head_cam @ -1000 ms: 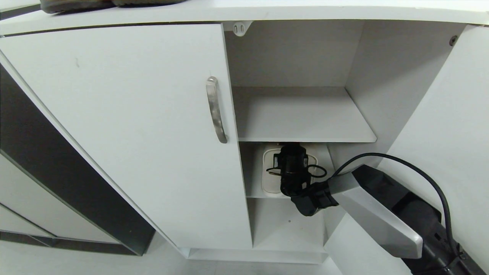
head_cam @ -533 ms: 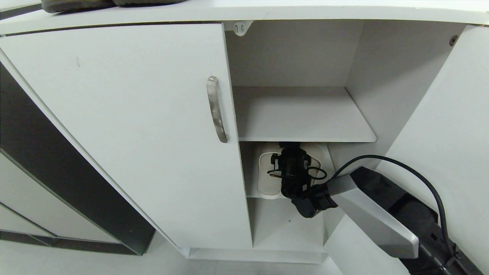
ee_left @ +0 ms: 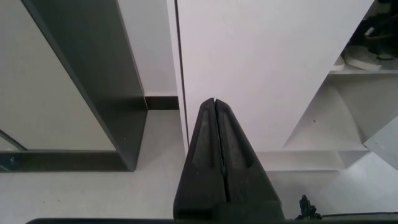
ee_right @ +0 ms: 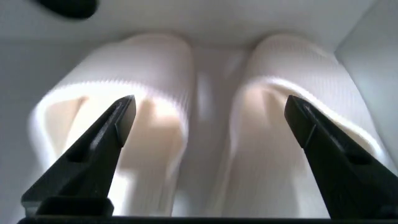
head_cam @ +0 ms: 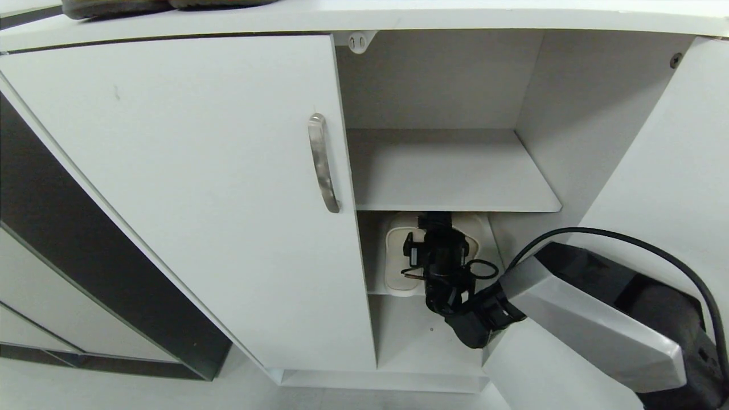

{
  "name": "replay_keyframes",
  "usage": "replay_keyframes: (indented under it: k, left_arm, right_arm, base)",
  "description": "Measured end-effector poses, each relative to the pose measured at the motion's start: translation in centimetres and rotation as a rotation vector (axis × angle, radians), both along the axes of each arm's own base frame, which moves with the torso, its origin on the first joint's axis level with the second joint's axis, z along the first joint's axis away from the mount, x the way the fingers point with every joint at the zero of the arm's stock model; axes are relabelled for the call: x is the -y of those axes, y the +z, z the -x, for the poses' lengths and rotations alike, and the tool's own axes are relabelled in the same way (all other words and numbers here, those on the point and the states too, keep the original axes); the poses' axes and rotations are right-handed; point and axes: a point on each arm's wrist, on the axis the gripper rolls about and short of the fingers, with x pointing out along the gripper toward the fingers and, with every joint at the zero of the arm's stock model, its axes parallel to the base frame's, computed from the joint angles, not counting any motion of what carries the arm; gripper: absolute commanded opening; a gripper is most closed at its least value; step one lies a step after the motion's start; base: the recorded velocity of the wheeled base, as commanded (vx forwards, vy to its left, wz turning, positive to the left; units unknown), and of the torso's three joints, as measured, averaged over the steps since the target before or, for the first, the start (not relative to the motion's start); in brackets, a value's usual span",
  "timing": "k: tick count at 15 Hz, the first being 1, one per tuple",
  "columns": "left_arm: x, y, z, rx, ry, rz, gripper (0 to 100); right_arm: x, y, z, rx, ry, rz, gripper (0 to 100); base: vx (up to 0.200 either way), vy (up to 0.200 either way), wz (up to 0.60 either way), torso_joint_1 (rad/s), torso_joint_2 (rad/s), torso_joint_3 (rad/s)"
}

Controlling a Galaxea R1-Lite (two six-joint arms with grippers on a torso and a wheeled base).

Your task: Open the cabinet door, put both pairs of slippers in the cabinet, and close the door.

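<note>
The cabinet [head_cam: 455, 176] stands open, and the white slippers [head_cam: 398, 267] on its middle shelf look like light, soft foam that we would pinch by both inner walls together, right gripper [ee_right: 209, 106] spread wide before them, left gripper [ee_left: 214, 109] pressed closed, empty.

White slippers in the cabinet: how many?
2. One white slipper on the middle shelf nearer the closed door, the second slipper beside it; right gripper, jaws open, faces both. More may hide behind that door.
</note>
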Motion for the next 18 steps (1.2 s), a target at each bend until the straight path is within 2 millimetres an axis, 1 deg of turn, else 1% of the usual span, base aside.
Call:
replay_keyframes:
  k: [2, 4, 7, 9, 11, 18]
  left_arm:
    - [0.0, 0.0, 0.0, 0.000, 0.001, 0.001, 0]
    - [0.0, 0.0, 0.0, 0.000, 0.001, 0.003, 0]
    - [0.0, 0.0, 0.0, 0.000, -0.003, 0.004, 0]
    - [0.0, 0.0, 0.0, 0.000, -0.003, 0.003, 0]
    - [0.0, 0.0, 0.0, 0.000, -0.004, 0.003, 0]
    - [0.0, 0.0, 0.0, 0.000, 0.000, 0.001, 0]
  right_arm:
    - [0.2, -0.1, 2.6, -0.019, 0.045, 0.013, 100]
    - [0.7, 0.0, 6.0, -0.037, 0.110, 0.026, 100]
    - [1.8, 0.4, 10.8, -0.060, 0.207, 0.036, 100]
    - [1.9, 1.4, 12.8, -0.052, 0.259, 0.025, 100]
    - [2.0, 2.0, 13.4, -0.048, 0.278, 0.020, 100]
    - [2.3, 2.5, 13.8, -0.042, 0.285, 0.013, 100]
  base:
    - [0.000, 0.000, 0.00, 0.000, 0.00, 0.000]
    - [0.000, 0.000, 0.00, 0.000, 0.00, 0.000]
    - [-0.200, 0.000, 0.00, 0.004, 0.00, 0.002]
    - [-0.200, 0.000, 0.00, -0.002, 0.00, 0.002]
    - [-0.200, 0.000, 0.00, -0.002, 0.00, 0.002]
    - [0.000, 0.000, 0.00, 0.000, 0.00, 0.000]
